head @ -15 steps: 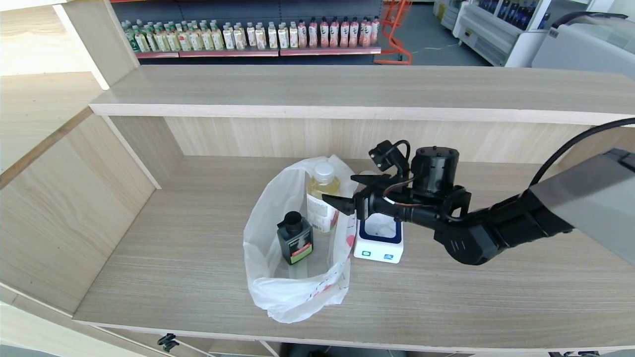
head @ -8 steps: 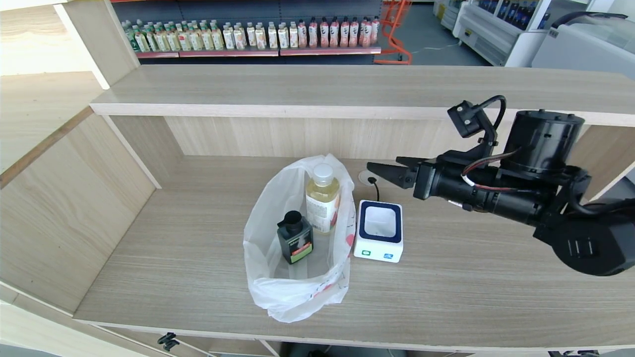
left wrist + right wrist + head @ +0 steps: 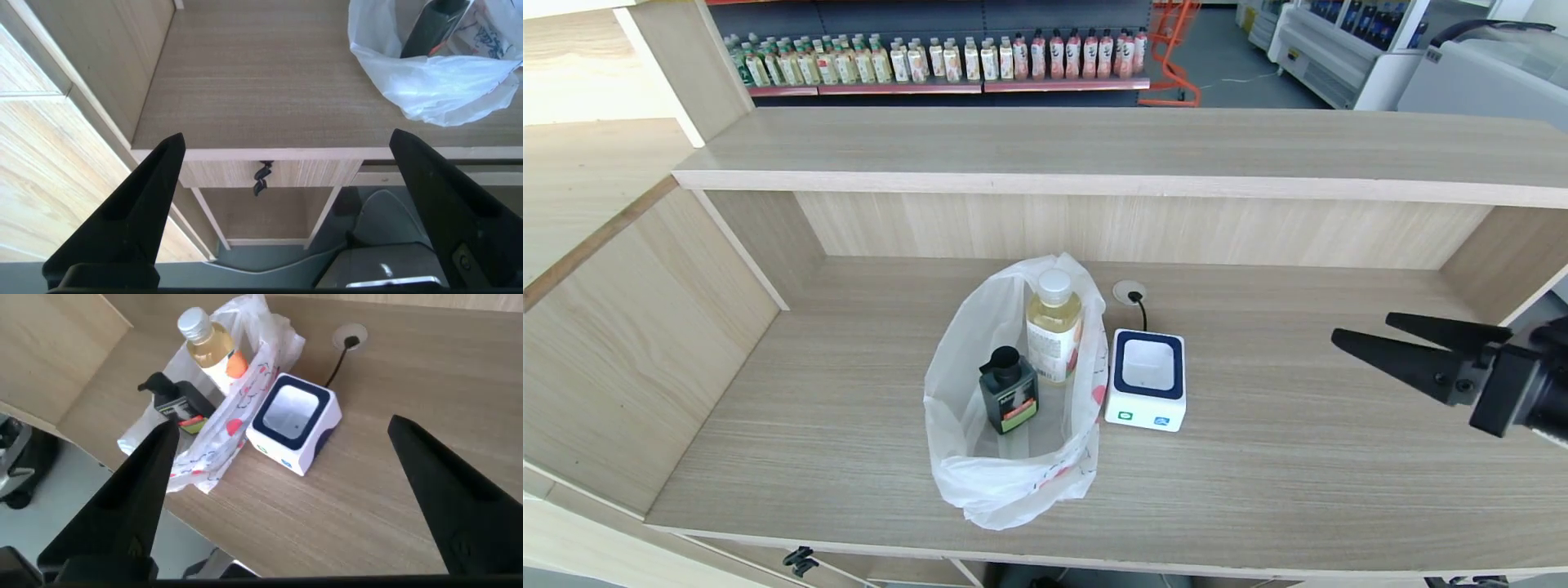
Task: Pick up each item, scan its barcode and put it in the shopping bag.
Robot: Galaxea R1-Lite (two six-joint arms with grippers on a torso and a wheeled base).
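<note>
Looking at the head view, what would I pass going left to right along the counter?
Dark bottle → pale drink bottle (both stand in the bag) → scanner → right end effector, open.

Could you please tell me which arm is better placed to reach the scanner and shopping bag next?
Right, probably. The right gripper is open over the counter, pointing toward the scanner and shopping bag. The left gripper, also open, sits back off the counter's front edge, farther from the scanner.
</note>
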